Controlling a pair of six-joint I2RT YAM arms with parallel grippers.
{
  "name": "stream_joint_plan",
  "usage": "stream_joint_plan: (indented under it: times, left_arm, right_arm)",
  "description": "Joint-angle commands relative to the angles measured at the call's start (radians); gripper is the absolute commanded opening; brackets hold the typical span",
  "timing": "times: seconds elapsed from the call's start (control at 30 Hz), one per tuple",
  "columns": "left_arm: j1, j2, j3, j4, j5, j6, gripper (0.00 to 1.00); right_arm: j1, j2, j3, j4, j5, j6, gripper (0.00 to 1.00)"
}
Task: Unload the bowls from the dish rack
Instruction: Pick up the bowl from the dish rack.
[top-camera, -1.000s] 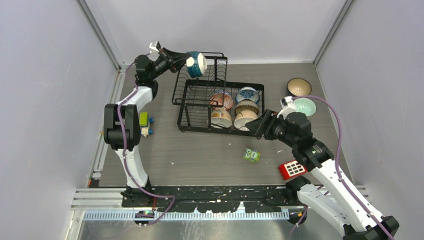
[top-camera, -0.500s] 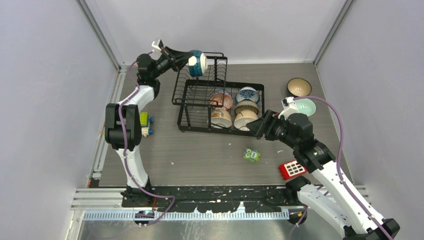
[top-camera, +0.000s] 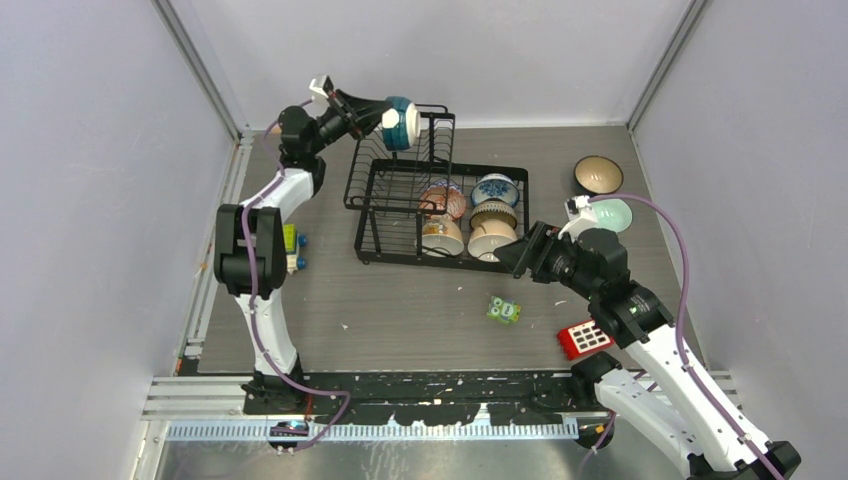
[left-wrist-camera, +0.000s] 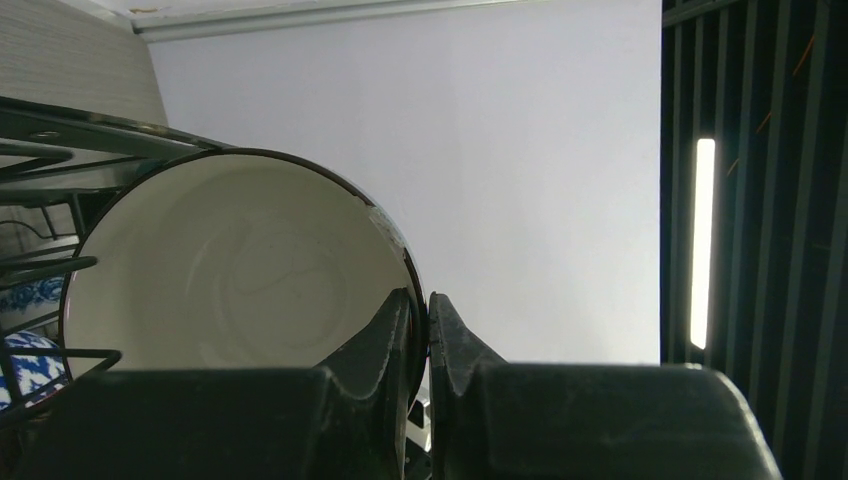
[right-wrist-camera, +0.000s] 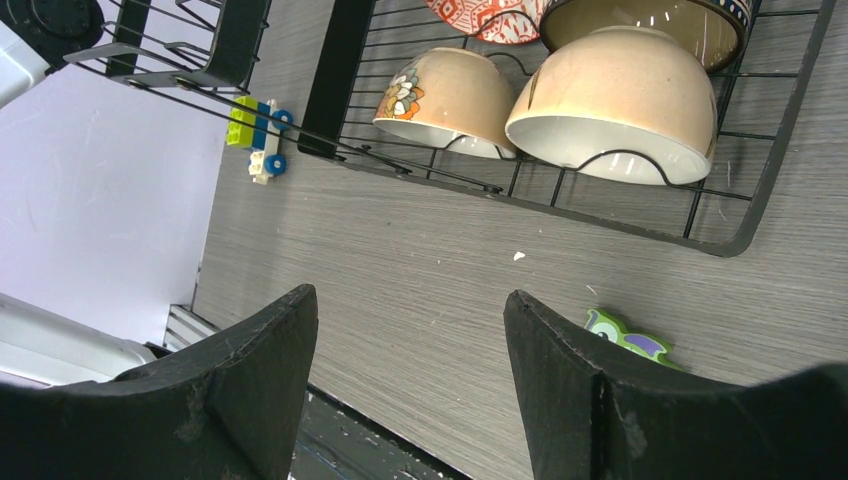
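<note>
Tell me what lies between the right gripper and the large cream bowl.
Bare table, a white crumb and the dish rack's edge wire; the right wrist view shows it.

A robotics lab cell is indicated: the grey table (top-camera: 400, 300) is enclosed by plain panel walls (top-camera: 90, 200) on aluminium framing (top-camera: 200, 70).

Top view: bright, even, diffuse light from above. Shadows under the dish rack (top-camera: 430, 261) and arms fall soft and short on the table (top-camera: 400, 310). Image sharp throughout.

Left wrist view: strip lamp (left-wrist-camera: 703, 240) at right blown out white. Gripped bowl (left-wrist-camera: 240, 280) interior evenly exposed. Left gripper (left-wrist-camera: 420, 300) near-black, soft in focus.

Right wrist view: cream bowl (right-wrist-camera: 610, 100) sharp, with mild sheen. Right gripper (right-wrist-camera: 410, 298) dark, slightly blurred.
</note>
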Motion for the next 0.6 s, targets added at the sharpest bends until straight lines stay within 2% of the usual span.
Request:
stream_joint_plan:
  times: [0.0, 0.37, 0.57]
  left_arm:
    - [-0.011, -0.025, 0.078, 0.125, -0.045, -0.022, 0.00]
    - [-0.020, -0.078, 0.109, 0.103, -0.033, -0.023, 0.00]
    - [-0.029, -0.183, 0.147, -0.027, 0.009, 0.059, 0.00]
  right_arm:
    - [0.003, -0.019, 0.033, 0.014, 0.012, -0.017, 0.72]
    - [0.003, -0.031, 0.054, -0.006, 0.018, -0.025, 0.73]
    - [0.003, -0.041, 0.130, -0.062, 0.038, -0.068, 0.72]
